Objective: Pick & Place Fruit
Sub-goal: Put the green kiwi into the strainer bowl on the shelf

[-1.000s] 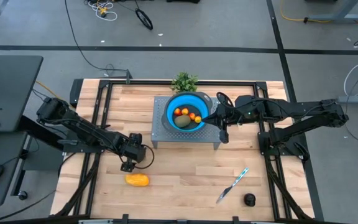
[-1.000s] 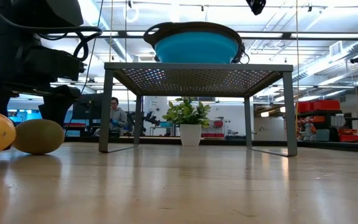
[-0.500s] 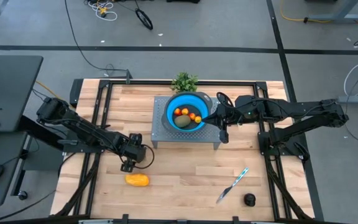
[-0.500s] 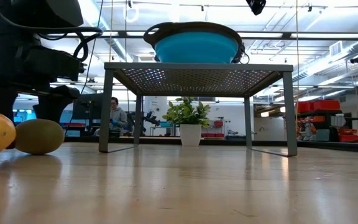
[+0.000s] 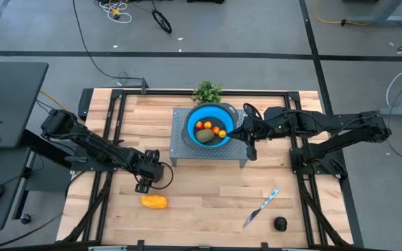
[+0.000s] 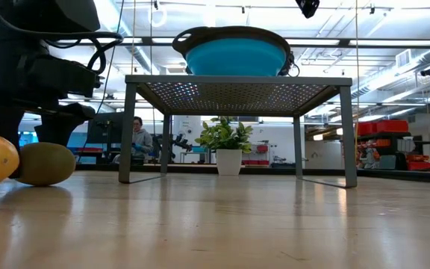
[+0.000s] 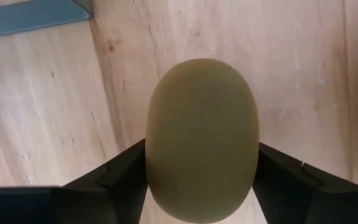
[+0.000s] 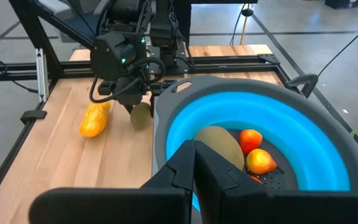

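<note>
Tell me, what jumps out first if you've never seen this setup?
Probably the bright blue bowl on a small metal stand mid-table, with orange fruits and an olive-brown oval inside; the right gripper is closed just above its rim. Nearer the front, the left gripper brackets a second olive-brown fruit on the wood, beside a yellow-orange oblong fruit.

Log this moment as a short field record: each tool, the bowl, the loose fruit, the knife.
left tool: down at the table, fingers either side of an olive oval
right tool: shut, at the bowl rim
bowl: blue, on the metal stand; holds an olive oval, small orange rounds
yellow oblong: on the table, near the left tool
black round: table's near right corner
knife: beside the black round
</note>
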Tool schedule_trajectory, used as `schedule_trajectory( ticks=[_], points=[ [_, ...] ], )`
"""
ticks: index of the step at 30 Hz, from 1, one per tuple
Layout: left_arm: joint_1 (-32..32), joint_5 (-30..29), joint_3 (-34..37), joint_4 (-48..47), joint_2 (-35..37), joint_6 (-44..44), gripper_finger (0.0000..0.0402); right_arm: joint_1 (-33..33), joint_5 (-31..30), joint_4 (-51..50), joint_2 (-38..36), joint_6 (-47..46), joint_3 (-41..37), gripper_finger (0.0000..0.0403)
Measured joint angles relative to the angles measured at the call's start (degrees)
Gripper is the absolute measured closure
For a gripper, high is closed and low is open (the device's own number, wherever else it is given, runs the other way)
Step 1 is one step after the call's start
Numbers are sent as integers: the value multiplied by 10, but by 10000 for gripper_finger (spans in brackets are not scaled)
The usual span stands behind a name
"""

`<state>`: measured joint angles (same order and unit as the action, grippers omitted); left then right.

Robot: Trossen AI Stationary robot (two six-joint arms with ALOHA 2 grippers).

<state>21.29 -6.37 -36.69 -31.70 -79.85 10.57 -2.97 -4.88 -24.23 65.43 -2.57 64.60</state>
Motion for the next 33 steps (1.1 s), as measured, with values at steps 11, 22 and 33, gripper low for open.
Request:
schedule_trajectory(
  ticks=[11,22,33],
  points=[
    [0,0,0,2,0,0,161,0,0,0,0,0,0,390],
    [0,15,0,2,0,-3,164,0,0,0,0,0,0,390],
    [0,45,-52,-33,0,-6,165,0,0,0,0,0,0,390]
  ],
)
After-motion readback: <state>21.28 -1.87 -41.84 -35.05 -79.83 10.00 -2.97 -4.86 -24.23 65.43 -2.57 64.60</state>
